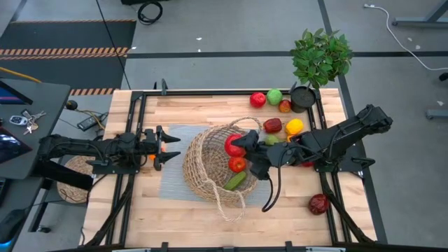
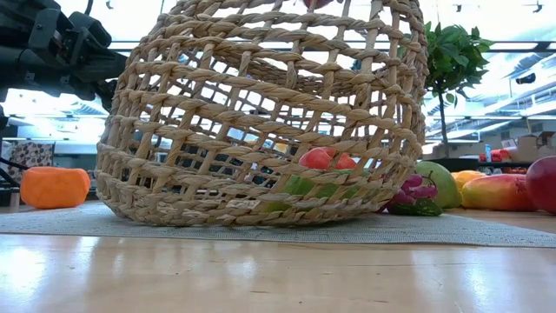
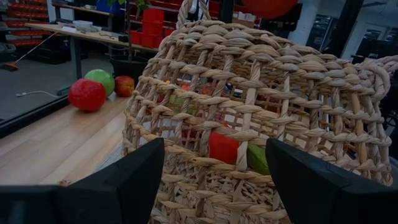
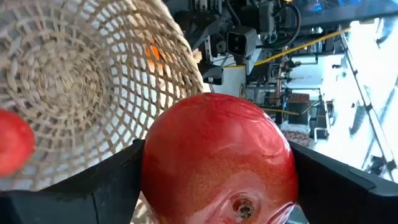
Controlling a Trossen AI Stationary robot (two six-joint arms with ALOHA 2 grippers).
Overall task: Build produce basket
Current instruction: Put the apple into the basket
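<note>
Wicker basket: being kept upright at the centre of the high frame, on a grey mat, its mouth facing up.

Right gripper: being held at the basket's mouth, just right of centre, its fingers being spread wide around a red fruit.

Left gripper: being held just left of the basket, fingers parted wide and nothing gripped; an orange piece is being kept beside it.

Inside the basket: a red piece and a green piece.

Loose produce: a red fruit, a green fruit, a yellow piece at upper right; a dark red piece at lower right
</note>
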